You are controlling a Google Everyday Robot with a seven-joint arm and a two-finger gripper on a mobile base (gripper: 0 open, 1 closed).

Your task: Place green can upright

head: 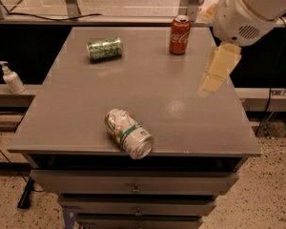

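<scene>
The green can (104,48) lies on its side at the far left of the grey table top (148,87), its ends pointing left and right. My gripper (216,72) hangs over the right side of the table, below the white arm (250,11) at the top right. It is well to the right of the green can and holds nothing that I can see.
A red cola can (179,35) stands upright at the far middle-right, close to the gripper's left. A white can with a green band (129,133) lies on its side near the front edge. A soap dispenser (11,78) sits on a ledge at the left. Drawers are below the table top.
</scene>
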